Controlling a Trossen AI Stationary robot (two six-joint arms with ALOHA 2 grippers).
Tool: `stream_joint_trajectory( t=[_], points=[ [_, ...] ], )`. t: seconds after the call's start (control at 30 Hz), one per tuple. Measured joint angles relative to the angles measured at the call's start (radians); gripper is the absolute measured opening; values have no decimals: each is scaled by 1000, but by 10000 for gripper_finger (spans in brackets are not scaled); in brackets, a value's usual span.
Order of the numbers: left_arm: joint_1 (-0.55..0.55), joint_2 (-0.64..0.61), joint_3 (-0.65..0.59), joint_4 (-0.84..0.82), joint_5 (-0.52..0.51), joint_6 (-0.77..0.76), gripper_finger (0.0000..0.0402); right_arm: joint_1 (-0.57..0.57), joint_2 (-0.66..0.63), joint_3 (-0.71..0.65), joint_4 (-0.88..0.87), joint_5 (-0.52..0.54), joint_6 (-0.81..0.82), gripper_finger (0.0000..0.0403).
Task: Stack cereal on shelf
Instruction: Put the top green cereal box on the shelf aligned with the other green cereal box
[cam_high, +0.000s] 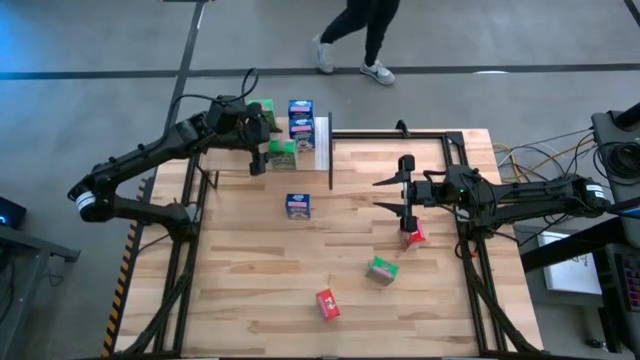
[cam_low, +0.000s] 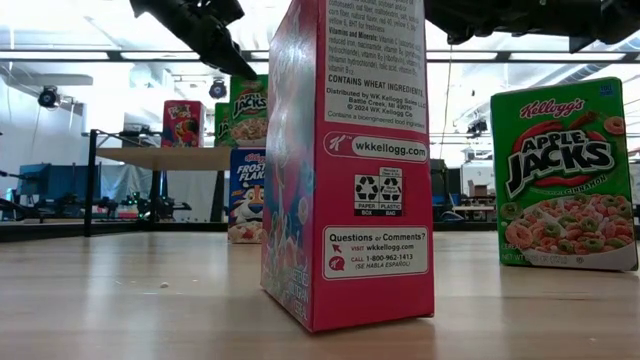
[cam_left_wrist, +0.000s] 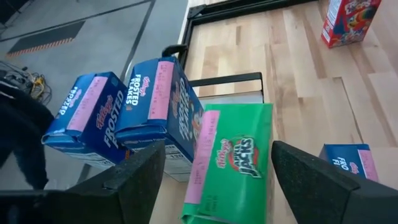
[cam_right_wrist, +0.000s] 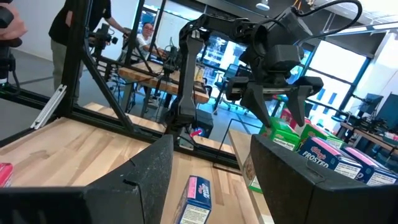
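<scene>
The left pincer (cam_left_wrist: 211, 180) hangs spread over the green Apple Jacks box (cam_left_wrist: 230, 163) on the shelf (cam_high: 322, 143), beside the Frosted Flakes boxes (cam_left_wrist: 158, 112) — a brushing finger could topple them.

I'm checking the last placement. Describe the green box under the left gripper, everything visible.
The green box is a small printed carton of Apple Jacks, glossy cardboard with a pink strip along one edge. It stands upright on the shelf, narrow top face up, beside two blue boxes; whether it touches them is unclear. The left gripper hangs right over it, fingers spread wide on either side, not gripping it.
</scene>
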Motion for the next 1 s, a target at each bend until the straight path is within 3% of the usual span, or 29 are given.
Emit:
stream_joint_trajectory(
  t=[0.5, 1.0],
  points=[
    [16, 47, 0, -8, 26, 21, 273, 0, 0, 0, 0, 0, 1, 206],
    [16, 32, 0, -58, 26, 21, 199, 0, 0, 1, 0, 0, 3, 206]
  ],
)
